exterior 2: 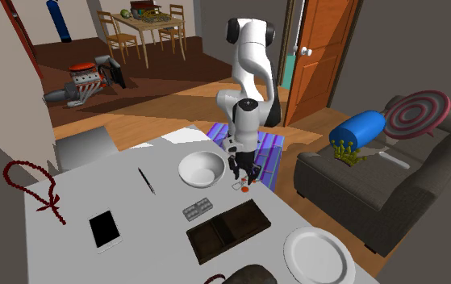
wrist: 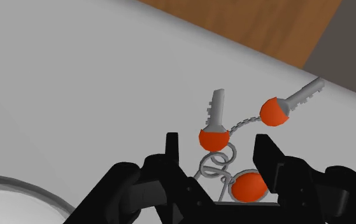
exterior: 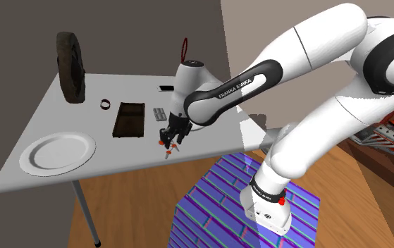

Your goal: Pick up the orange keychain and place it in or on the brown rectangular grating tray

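One black two-finger pincer (wrist: 219, 151). Between its fingers (wrist: 267, 156), one orange keychain (wrist: 213, 138): two grey keys with orange heads (wrist: 274, 110), one orange oval fob (wrist: 249, 186). Near the pincer: one white round bowl (exterior 2: 201, 169), one dark brown rectangular tray (exterior 2: 227, 230), one small grey ridged pack (exterior 2: 198, 209). Farther from it: one white round plate (exterior 2: 319, 254), one thin black pen (exterior 2: 146, 180), one black-screened phone (exterior 2: 104, 228), one dark red bead string (exterior 2: 34, 187), one dark upright tyre (exterior: 70, 67), one small dark ring (exterior: 105, 104).

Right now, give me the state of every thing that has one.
orange keychain, lying on the table
tool, open, fingers astride the keychain
brown tray, empty
white bowl, upright, empty
white plate, empty
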Controlling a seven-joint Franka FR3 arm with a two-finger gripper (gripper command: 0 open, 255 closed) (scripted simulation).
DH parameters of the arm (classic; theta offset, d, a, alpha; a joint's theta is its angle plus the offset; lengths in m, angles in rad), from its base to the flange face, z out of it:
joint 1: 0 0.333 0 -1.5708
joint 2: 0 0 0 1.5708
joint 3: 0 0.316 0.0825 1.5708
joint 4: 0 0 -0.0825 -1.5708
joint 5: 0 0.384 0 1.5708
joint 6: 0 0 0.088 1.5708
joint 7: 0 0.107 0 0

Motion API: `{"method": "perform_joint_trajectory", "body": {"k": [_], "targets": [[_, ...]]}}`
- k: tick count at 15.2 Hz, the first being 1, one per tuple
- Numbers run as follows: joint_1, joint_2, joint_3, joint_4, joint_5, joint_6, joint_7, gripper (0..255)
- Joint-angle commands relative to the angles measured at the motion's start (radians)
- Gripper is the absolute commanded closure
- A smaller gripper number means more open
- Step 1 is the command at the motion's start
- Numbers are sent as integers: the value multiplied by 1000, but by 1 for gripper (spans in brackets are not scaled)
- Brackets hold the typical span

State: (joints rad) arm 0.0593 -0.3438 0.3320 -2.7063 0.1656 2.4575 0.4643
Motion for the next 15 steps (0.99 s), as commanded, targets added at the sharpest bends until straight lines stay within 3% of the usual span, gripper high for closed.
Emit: {"method": "perform_joint_trajectory", "body": {"k": [1, 5, 15], "targets": [[4, 4, 4, -1, 3, 1, 0, 255], [4, 8, 3, -2, 2, 6, 0, 255], [11, -96, -22, 63, 6, -163, -10, 255]]}}
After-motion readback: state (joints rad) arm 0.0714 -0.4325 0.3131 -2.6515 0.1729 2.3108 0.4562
